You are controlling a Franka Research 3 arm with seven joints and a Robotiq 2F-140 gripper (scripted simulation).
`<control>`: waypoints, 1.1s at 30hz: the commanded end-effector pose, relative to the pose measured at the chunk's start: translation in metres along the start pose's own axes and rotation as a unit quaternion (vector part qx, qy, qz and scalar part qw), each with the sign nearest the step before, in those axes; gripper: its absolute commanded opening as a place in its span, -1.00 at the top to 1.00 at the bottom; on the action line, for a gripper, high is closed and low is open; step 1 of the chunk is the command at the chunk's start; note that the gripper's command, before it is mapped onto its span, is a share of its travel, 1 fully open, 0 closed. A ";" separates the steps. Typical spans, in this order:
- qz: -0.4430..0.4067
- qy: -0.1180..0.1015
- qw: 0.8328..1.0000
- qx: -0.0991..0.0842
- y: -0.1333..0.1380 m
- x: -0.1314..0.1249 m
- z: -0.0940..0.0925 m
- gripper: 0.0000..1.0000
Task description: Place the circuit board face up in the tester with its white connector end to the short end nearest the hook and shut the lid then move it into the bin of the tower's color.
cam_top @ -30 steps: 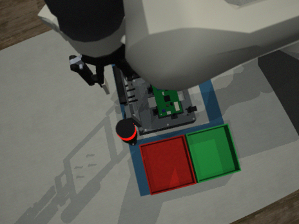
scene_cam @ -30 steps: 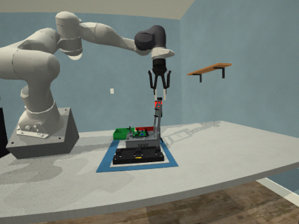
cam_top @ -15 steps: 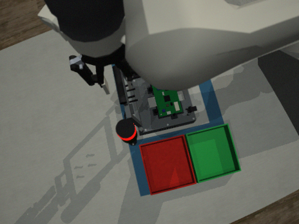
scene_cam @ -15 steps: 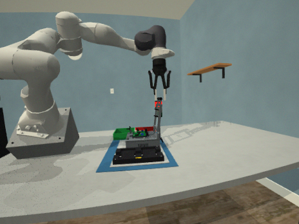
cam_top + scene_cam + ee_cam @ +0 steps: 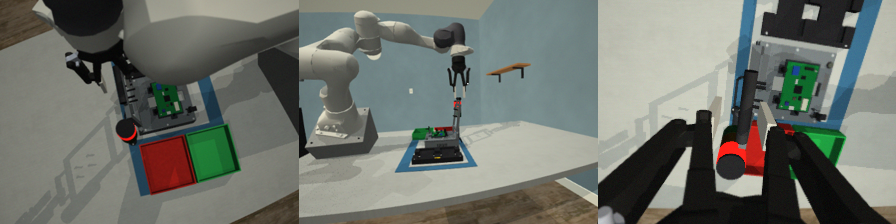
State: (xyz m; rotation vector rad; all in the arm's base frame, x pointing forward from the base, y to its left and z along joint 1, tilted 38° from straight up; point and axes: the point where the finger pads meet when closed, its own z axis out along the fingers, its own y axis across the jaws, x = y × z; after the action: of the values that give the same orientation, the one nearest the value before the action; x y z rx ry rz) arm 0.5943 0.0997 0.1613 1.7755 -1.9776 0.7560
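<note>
The green circuit board [image 5: 167,100] [image 5: 799,91] lies face up on the grey tester [image 5: 167,123] [image 5: 770,65] [image 5: 441,141]. The tester's lid [image 5: 455,120] [image 5: 125,90] stands open and upright. Its black handle bar [image 5: 747,100] is seen from above in the wrist view. The signal tower [image 5: 126,130] [image 5: 730,155] [image 5: 457,103] beside the tester shows red. My gripper [image 5: 116,80] [image 5: 459,93] [image 5: 739,109] hangs just above the lid's handle. It is partly open and holds nothing. The red bin [image 5: 161,161] [image 5: 755,150] and the green bin [image 5: 211,154] [image 5: 818,142] [image 5: 419,132] stand side by side past the tester.
The black tray [image 5: 437,156] [image 5: 788,20] lies at the tester's other end, both pockets without a board. All stand on a blue-edged bench mat [image 5: 212,100] [image 5: 402,165]. The arm hides the tray in the top view. A wall shelf [image 5: 508,68] is far off.
</note>
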 end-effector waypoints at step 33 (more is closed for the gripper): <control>0.003 0.000 1.000 -0.003 0.002 0.000 -0.027 -0.16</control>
State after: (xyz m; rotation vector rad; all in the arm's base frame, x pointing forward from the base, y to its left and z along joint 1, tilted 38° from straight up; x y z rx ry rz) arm 0.5905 0.1153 0.1811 1.7705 -1.9817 0.7488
